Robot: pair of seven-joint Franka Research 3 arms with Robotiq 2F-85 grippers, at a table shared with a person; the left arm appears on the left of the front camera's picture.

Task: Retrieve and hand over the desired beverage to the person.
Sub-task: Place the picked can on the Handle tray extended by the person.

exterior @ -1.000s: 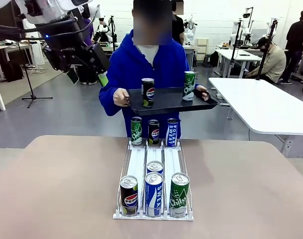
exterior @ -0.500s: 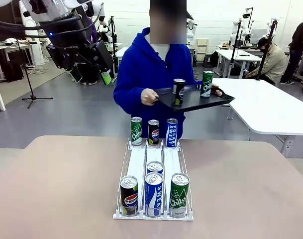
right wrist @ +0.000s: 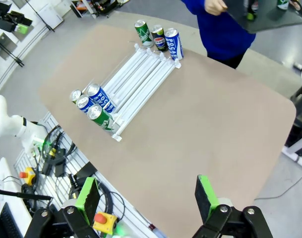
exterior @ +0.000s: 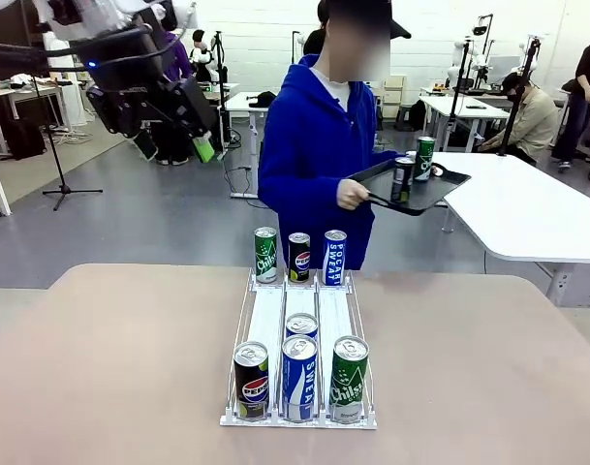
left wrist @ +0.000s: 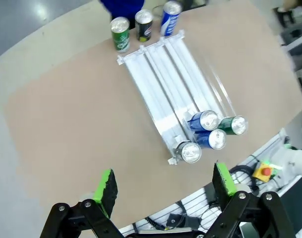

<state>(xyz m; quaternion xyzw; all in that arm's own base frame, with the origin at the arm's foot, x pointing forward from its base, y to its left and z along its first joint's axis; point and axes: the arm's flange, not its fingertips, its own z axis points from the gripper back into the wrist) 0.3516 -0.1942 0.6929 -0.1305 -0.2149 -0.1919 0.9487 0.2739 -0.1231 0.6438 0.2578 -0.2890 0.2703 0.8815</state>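
The person [exterior: 309, 145] in a blue hoodie stands beyond the table's far edge, turned to the right. Both hands hold a black tray [exterior: 425, 197] carrying a Pepsi can [exterior: 403, 179] and a green can [exterior: 425, 158]. The white can rack [exterior: 267, 315] holds three cans at its near end and a fourth behind them. A green can [exterior: 265, 255], a Pepsi [exterior: 299, 257] and a blue Pocari Sweat [exterior: 335, 257] stand at its far end. My left gripper [exterior: 175, 145] [left wrist: 165, 186] hangs open, high at the upper left. My right gripper [right wrist: 147, 196] is open, high above the table.
The tan table [exterior: 120, 368] spreads wide on both sides of the rack [left wrist: 160, 79] [right wrist: 136, 79]. A white table [exterior: 527, 203] stands at the back right, next to the tray. Other people sit and stand farther back. Cables and a red stop button [right wrist: 98, 218] lie below the table's near edge.
The person has turned and stepped to the right, swinging the tray with its two cans toward the white table. My left arm has barely shifted.
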